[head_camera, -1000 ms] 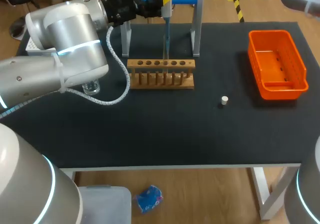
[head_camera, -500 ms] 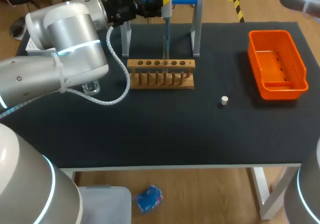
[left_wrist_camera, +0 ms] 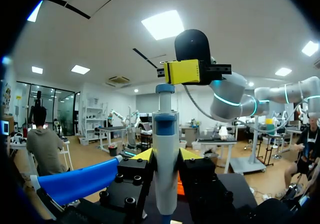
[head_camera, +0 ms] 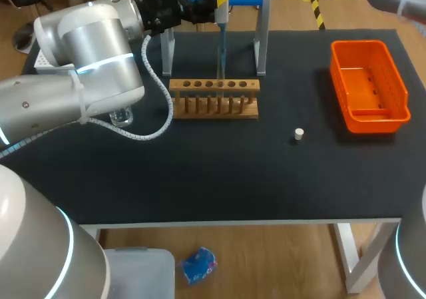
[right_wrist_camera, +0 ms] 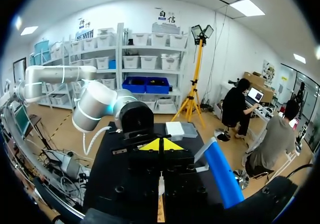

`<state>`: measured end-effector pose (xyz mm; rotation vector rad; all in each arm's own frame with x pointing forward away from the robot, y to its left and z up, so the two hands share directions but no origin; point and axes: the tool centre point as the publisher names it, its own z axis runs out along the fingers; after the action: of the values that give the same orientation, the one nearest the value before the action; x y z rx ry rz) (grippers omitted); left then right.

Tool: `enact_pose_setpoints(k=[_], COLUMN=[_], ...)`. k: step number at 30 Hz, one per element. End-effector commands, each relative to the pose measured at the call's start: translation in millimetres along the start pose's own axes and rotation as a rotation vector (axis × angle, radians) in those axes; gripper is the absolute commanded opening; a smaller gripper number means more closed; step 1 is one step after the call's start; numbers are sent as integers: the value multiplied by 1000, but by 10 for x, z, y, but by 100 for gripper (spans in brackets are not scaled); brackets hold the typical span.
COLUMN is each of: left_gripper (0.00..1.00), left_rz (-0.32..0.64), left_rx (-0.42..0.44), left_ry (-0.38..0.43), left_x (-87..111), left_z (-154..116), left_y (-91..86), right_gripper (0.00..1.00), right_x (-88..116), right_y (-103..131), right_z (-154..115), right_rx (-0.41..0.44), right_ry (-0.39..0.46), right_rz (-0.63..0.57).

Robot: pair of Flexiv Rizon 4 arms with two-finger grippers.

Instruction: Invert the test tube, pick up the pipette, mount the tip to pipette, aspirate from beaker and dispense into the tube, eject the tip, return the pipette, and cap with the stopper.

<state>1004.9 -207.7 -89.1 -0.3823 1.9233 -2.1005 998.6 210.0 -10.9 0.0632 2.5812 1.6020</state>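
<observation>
Two fingers of the left gripper are closed tight on the blue and white pipette, which is held upright at the back of the table — over the wooden rack. The right gripper is seen up high just over the pipette's plunger, with its yellow tips pressed together and nothing seen held. A small white stopper is laid on the dark table between the rack and the orange basket — and a glass beaker is tucked beside the left arm.
</observation>
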Motion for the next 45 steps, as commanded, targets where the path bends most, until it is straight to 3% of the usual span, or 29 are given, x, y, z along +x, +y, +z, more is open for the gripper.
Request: enact_pose_setpoints(k=[1, 24, 45], left_gripper=[0, 0, 0], left_rz=[1, 1, 1], left_rx=[3, 3, 3], left_ry=[-5, -5, -5], left_x=[6, 6, 6], left_z=[13, 13, 13], left_y=[4, 4, 4], right_gripper=[0, 0, 0], right_x=[-45, -25, -40], right_y=[-7, 33, -72], right_z=[26, -32, -2], right_rx=[7, -16, 1], right_ry=[9, 4, 7], right_rz=[3, 2, 18])
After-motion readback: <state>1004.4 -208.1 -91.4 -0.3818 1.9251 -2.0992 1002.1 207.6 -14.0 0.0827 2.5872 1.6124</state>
